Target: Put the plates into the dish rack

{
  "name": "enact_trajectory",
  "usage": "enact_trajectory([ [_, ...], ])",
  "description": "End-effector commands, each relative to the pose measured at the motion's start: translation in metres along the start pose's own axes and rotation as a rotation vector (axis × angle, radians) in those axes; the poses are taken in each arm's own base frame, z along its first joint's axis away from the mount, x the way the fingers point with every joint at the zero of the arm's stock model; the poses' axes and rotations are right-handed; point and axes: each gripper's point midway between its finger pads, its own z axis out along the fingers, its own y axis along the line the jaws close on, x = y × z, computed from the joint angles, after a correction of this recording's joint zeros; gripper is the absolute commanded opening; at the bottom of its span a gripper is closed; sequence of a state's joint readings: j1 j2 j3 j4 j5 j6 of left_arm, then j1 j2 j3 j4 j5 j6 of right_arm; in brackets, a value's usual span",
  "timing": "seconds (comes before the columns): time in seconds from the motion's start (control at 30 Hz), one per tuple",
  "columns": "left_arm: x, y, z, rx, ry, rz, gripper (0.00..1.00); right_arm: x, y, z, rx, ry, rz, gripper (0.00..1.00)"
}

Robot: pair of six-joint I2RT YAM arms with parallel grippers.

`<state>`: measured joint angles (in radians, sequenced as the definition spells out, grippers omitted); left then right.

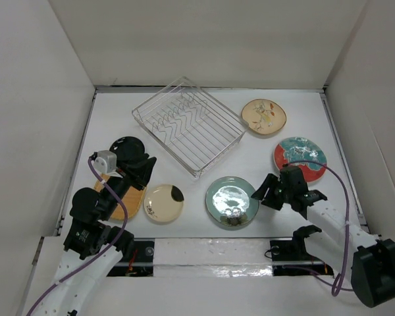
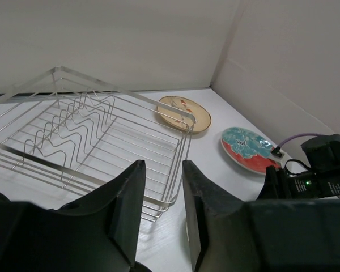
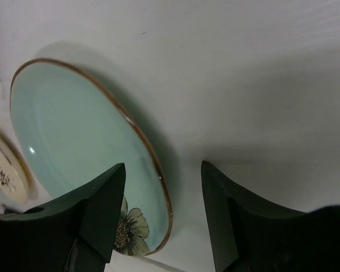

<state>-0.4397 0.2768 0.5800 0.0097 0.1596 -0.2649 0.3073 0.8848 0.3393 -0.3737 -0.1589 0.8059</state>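
The silvery wire dish rack (image 1: 187,125) stands empty at the back centre; it also shows in the left wrist view (image 2: 90,130). Six plates lie flat on the table: black (image 1: 125,146), orange-tan (image 1: 126,204), cream with black patch (image 1: 163,202), glossy green (image 1: 232,201), red-rimmed teal (image 1: 299,158), beige floral (image 1: 263,116). My left gripper (image 1: 145,168) is nearly closed and empty, held above the table between the black and orange-tan plates, pointing at the rack (image 2: 163,165). My right gripper (image 1: 259,193) is open, low at the green plate's right rim (image 3: 163,170); the rim (image 3: 153,170) lies between the fingers.
White walls close the table at the left, back and right. The left arm covers part of the orange-tan plate. The right arm (image 2: 323,170) lies beside the red-rimmed plate (image 2: 246,148). The beige plate (image 2: 184,113) lies just right of the rack's right corner.
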Motion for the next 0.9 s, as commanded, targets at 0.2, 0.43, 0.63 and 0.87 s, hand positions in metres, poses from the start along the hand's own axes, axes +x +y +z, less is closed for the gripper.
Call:
enact_trajectory([
  [0.2,-0.019,-0.007,-0.001,0.024,-0.053,0.025,0.34,0.009,0.031,0.015,-0.203,0.080,-0.102,0.53],
  [0.43,-0.020,-0.007,-0.001,0.023,-0.060,0.027,0.34,0.015,0.018,0.038,-0.189,0.119,-0.055,0.16],
  [0.63,-0.021,-0.005,-0.001,0.010,-0.064,0.022,0.35,0.005,0.024,0.026,-0.206,0.052,-0.057,0.00],
  [0.87,-0.022,-0.002,-0.002,-0.008,-0.072,0.023,0.35,-0.029,0.077,-0.048,-0.363,-0.139,-0.140,0.00],
])
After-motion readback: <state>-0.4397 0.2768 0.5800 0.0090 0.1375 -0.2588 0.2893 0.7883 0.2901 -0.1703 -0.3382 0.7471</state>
